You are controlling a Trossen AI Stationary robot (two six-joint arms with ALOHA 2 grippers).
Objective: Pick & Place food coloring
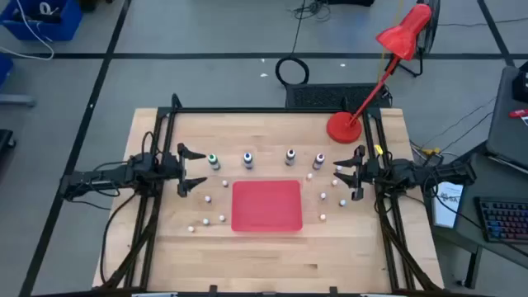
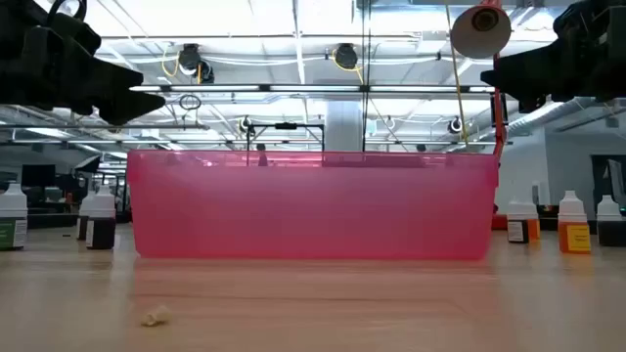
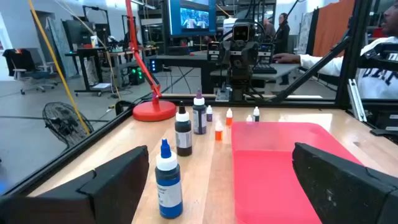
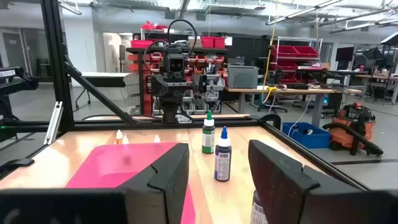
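My left gripper [image 1: 191, 169] is wide open, nothing between the fingers, hovering over the left side of the table [image 1: 272, 247]. In my left wrist view the two dark fingers [image 3: 112, 180] spread far apart at the bottom, holding nothing. Just beside it, toward the table's middle, stands the green-topped bottle [image 1: 214, 160].

My right gripper [image 1: 349, 175] is partly open and empty, over the right side of the table, fingers [image 4: 165, 171] apart in the right wrist view. It sits near the reddish-purple-topped bottle [image 1: 318, 159].

Food coloring: four bottles in a row across the back half of the table, all upright. Left to right from above: green-topped, blue-topped bottle [image 1: 247, 159], grey-topped bottle [image 1: 290, 156], reddish-purple-topped. None touched by either gripper. From the left wrist the blue one [image 3: 168, 179] is nearest, the others lined up behind it.

Red tray [image 1: 266, 205] lies in front of the row, centre of table, apart from the bottles. In the low view its pink wall [image 2: 313, 205] fills the middle.

Small scattered bottles [image 1: 323, 197] sit either side of the tray. Red desk lamp [image 1: 343, 126] has its base on the back right corner of the table.
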